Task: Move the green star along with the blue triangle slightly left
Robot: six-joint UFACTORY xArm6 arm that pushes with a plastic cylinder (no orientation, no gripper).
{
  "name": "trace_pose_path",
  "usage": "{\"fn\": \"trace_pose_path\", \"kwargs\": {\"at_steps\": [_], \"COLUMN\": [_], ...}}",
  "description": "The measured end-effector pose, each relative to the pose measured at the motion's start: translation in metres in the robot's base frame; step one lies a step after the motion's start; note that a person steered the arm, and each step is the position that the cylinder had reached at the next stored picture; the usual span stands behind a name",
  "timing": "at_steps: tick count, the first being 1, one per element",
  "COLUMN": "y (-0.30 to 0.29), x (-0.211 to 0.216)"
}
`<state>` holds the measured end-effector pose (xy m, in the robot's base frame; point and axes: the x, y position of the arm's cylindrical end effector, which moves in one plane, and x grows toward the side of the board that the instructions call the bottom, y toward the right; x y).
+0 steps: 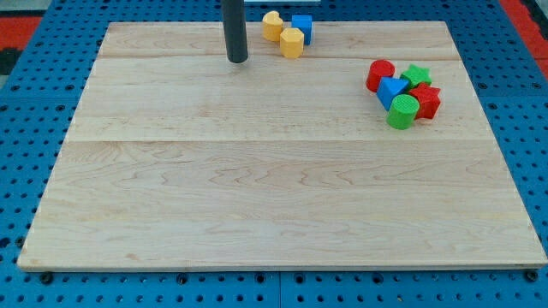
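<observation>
Blocks number eight: two yellow (282, 34), two blue (301, 26), two red (380, 74), two green (417, 75); fingers' state untellable.

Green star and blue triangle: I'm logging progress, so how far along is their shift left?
Nothing looks done. The green star and blue triangle sit packed in the cluster at the view's right with the red cylinder, green cylinder and red block. In hand: my tip stands far to their left, touching no block. Left: getting behind them and the whole push.
</observation>
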<state>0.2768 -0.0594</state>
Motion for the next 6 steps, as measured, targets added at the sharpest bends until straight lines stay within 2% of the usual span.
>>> {"fn": "trace_pose_path", "kwargs": {"at_steps": [6], "y": [0.014], "x": [0.010]}}
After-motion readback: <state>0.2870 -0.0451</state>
